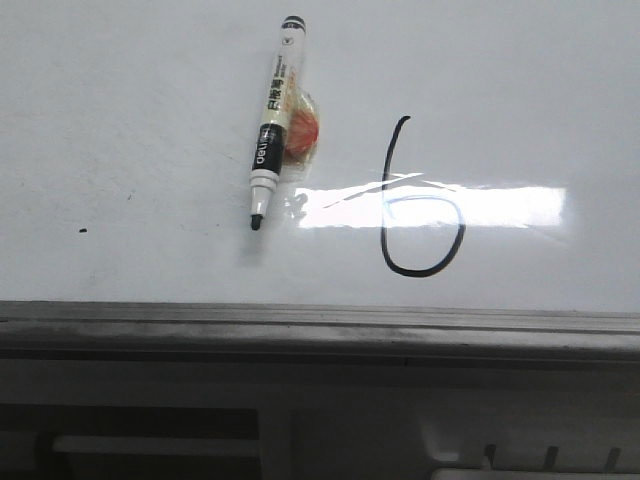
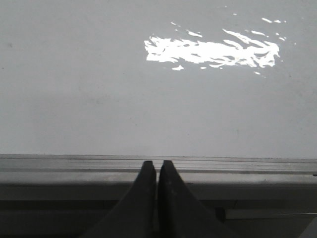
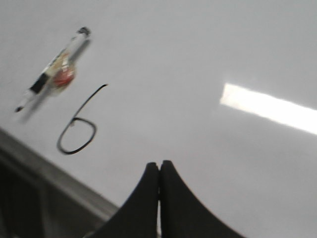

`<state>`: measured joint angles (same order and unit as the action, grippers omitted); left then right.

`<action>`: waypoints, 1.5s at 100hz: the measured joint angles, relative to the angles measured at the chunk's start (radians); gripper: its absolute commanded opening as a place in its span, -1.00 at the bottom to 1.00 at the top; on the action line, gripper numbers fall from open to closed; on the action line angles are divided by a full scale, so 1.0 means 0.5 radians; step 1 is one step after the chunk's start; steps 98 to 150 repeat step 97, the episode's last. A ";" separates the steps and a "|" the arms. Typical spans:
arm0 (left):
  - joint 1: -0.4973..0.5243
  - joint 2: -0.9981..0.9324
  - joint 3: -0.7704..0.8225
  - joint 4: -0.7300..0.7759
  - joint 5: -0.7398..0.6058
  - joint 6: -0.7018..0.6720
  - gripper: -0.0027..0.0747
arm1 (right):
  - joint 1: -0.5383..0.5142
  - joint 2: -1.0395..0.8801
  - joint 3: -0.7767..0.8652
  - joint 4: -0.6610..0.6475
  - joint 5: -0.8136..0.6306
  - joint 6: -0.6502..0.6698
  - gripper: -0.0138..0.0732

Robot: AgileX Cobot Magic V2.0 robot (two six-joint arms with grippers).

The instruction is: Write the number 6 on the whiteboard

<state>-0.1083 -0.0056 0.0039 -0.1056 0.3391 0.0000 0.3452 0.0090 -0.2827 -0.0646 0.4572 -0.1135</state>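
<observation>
A black hand-drawn number 6 (image 1: 418, 205) stands on the whiteboard (image 1: 150, 150), right of centre, crossing the bright light reflection. It also shows in the right wrist view (image 3: 79, 126). A black-and-white marker (image 1: 273, 120) lies flat on the board to the left of the 6, uncapped, tip toward the near rail; it shows in the right wrist view (image 3: 52, 69) too. My left gripper (image 2: 158, 163) is shut and empty over the board's grey edge rail (image 2: 74, 163). My right gripper (image 3: 159, 163) is shut and empty above the board, to the right of the 6. Neither gripper shows in the front view.
A small orange-red wrapped thing (image 1: 303, 128) lies against the marker. A small black speck (image 1: 83, 231) sits at the board's left. The grey metal rail (image 1: 320, 325) runs along the near edge, with dark grey framework (image 1: 300, 430) below it.
</observation>
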 measured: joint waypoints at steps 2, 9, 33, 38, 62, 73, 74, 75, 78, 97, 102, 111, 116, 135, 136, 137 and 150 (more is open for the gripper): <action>0.000 0.000 0.000 0.000 0.000 0.000 -0.98 | -0.063 0.000 0.037 0.013 -0.076 0.003 -0.83; 0.000 0.000 0.000 0.000 0.000 0.000 -0.98 | -0.267 0.000 0.225 0.061 -0.257 0.031 -0.83; 0.000 0.000 0.000 0.000 0.003 0.000 -0.98 | -0.676 -0.005 0.596 0.087 -0.299 0.193 -0.83; 0.000 0.000 0.000 0.003 0.003 0.000 -0.98 | -0.680 -0.014 0.596 0.082 -0.290 0.201 -0.83; 0.000 0.000 0.000 0.003 0.003 0.000 -0.98 | -0.688 -0.040 0.596 0.056 -0.282 0.204 -0.83; 0.000 0.000 0.000 0.003 0.003 0.000 -0.98 | -0.688 -0.040 0.596 0.056 -0.282 0.204 -0.83; 0.000 0.000 0.000 0.003 0.003 0.000 -0.98 | -0.688 -0.040 0.596 0.056 -0.282 0.204 -0.83; 0.000 0.000 0.000 0.003 0.003 0.000 -0.98 | -0.688 -0.040 0.596 0.056 -0.282 0.204 -0.83; 0.000 0.000 0.000 0.003 0.003 0.000 -0.98 | -0.688 -0.040 0.596 0.056 -0.282 0.204 -0.83; 0.000 0.000 0.000 0.003 0.003 0.000 -0.98 | -0.688 -0.040 0.596 0.056 -0.282 0.204 -0.83; 0.000 0.000 0.000 0.003 0.003 0.000 -0.98 | -0.688 -0.040 0.596 0.056 -0.282 0.204 -0.83; 0.000 0.000 0.000 0.003 0.003 0.000 -0.98 | -0.688 -0.040 0.596 0.056 -0.282 0.204 -0.83; 0.000 0.000 0.000 0.003 0.003 0.000 -0.98 | -0.688 -0.040 0.596 0.056 -0.282 0.204 -0.83; 0.000 0.000 0.000 0.003 0.003 0.000 -0.98 | -0.688 -0.040 0.596 0.056 -0.282 0.204 -0.83; 0.000 0.000 0.000 0.003 0.003 0.000 -0.98 | -0.688 -0.040 0.596 0.056 -0.282 0.204 -0.83; 0.000 0.000 0.000 0.003 0.003 0.000 -0.98 | -0.688 -0.040 0.596 0.056 -0.282 0.204 -0.83; 0.000 0.000 0.000 0.003 0.003 0.000 -0.98 | -0.688 -0.040 0.596 0.056 -0.282 0.204 -0.83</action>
